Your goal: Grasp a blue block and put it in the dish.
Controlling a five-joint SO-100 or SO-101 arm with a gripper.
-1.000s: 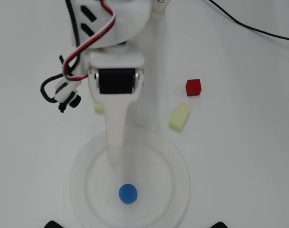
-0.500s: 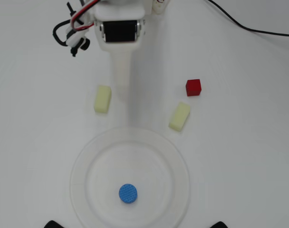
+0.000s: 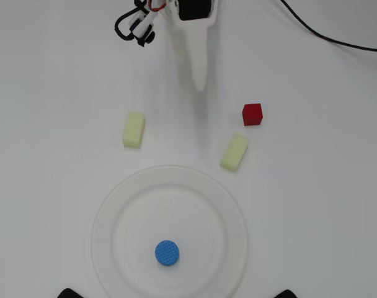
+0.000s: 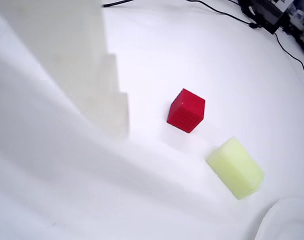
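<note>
The blue block (image 3: 167, 252), a small round puck, lies flat inside the dish (image 3: 106, 205), a little below its middle in the overhead view. The dish is a large white plate at the bottom centre; only a bit of its rim (image 4: 288, 220) shows in the wrist view's lower right corner. My gripper (image 3: 199, 87) is far up the table near the top edge, well clear of the dish, pointing down the view. In the wrist view the white fingers (image 4: 99, 95) meet at their tips with nothing between them.
A red cube (image 3: 252, 114) sits right of the gripper tip, with one pale yellow block (image 3: 234, 152) just below it and another (image 3: 134, 129) to the left. The wrist view shows the red cube (image 4: 186, 110) and a yellow block (image 4: 235, 168). A black cable (image 3: 337, 38) crosses the top right.
The arm has drawn back from over the dish to the top edge. The blue block stayed put in the dish.
</note>
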